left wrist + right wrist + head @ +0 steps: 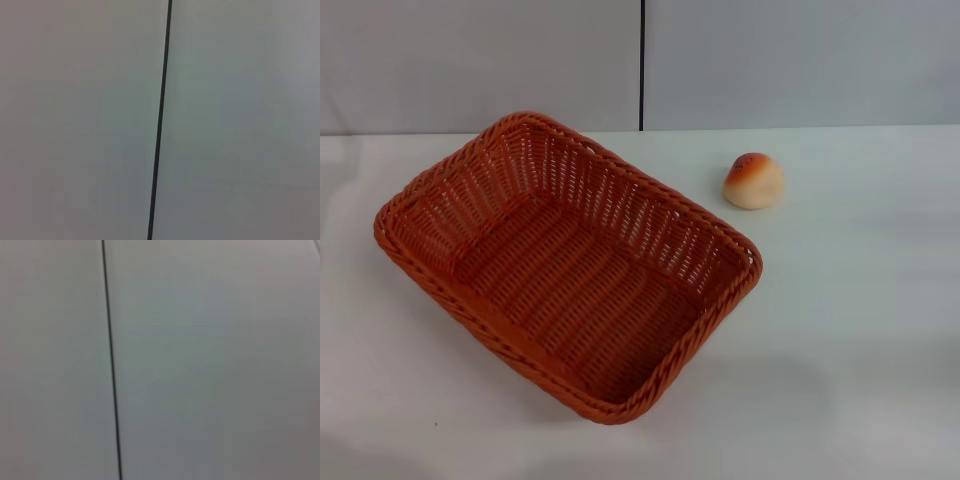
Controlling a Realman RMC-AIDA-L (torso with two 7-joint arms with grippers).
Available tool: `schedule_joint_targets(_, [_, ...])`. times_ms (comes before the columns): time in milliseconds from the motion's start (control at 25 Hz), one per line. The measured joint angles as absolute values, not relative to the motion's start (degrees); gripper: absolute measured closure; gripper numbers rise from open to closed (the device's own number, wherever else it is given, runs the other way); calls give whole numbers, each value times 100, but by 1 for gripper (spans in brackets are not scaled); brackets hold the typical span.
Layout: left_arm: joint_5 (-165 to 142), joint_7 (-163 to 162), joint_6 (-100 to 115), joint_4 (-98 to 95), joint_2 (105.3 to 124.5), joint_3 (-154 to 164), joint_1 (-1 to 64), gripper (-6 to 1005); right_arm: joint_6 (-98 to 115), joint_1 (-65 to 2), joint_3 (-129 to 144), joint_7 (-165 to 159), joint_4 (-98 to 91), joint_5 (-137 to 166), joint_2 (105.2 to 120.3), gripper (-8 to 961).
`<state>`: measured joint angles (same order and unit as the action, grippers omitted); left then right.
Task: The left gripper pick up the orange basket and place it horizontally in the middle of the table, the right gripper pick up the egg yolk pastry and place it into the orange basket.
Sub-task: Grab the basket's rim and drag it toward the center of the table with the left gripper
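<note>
Head view, near to far. Neither the left gripper nor the right gripper appears in any view, so their opening and contents cannot be told, and positions relative to them cannot be given.

Nearest the robot, a bare strip of the white table (860,400) runs across the foreground. On it sits the orange basket (565,265), a rectangular woven tray with sloping sides and a braided rim. It lies upright with its opening upward, turned diagonally so that one corner points toward the robot and the opposite corner toward the wall. It occupies the left and centre of the tabletop, and nothing lies inside it.

Farther back and to the right lies the egg yolk pastry (754,181), a small dome with a pale base and a browned, speckled top. It rests on the table, apart from the basket and outside its rim.

Behind the table stands a grey wall (480,60) divided by a dark vertical seam (642,60).

Both wrist views show only the wall (240,120) (215,360) and its seam (160,120) (112,360).
</note>
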<state>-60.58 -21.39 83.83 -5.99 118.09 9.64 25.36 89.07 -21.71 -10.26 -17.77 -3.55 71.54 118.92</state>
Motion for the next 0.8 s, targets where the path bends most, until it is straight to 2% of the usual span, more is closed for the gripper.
schedule_joint_targets(560, [-6056,-3073,8470,-725,11782,1700,2398,442,8901,-1921,-824,-1802,-136,7225,11909,298])
schedule_joint_targets(800, [-6068,-5135,8474,-2100,11663,3286,2208,448,8901,-1906,-626,-1813,-103,7228,11909,299])
